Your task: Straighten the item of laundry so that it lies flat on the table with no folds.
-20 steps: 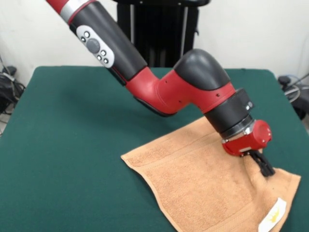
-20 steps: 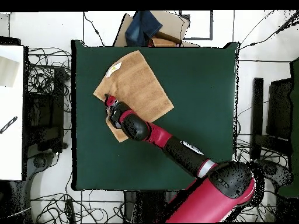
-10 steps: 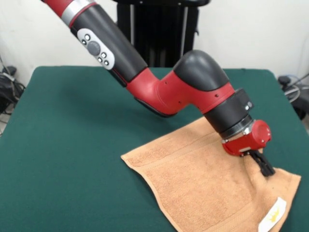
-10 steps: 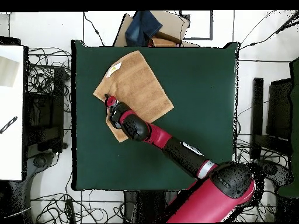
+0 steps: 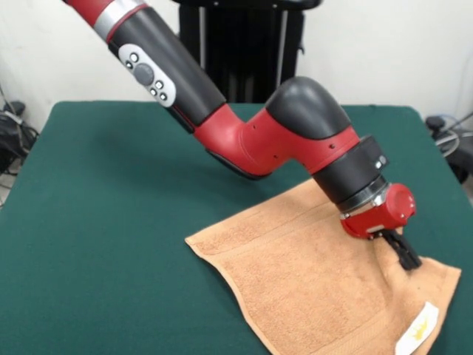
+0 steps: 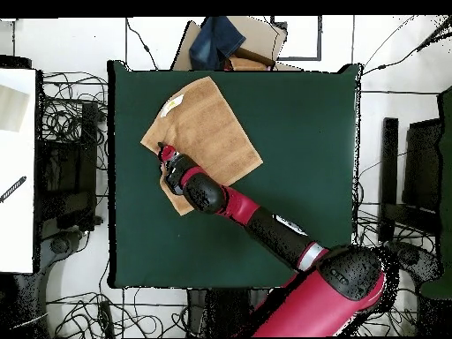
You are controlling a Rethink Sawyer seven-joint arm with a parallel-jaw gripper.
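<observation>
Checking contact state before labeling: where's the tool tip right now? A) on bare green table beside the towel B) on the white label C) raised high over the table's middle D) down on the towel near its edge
D: the tool is down on the towel near its edge, short of the white label.

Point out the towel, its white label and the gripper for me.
towel [image 5: 310, 281]: front view, on its open middle.
white label [image 5: 418, 329]: front view, on the yellow print near the towel's near corner.
gripper [image 5: 408, 260]: front view, at the black tips on the towel.

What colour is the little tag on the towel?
The tag is white with yellow print, clearest in the front view.
</observation>
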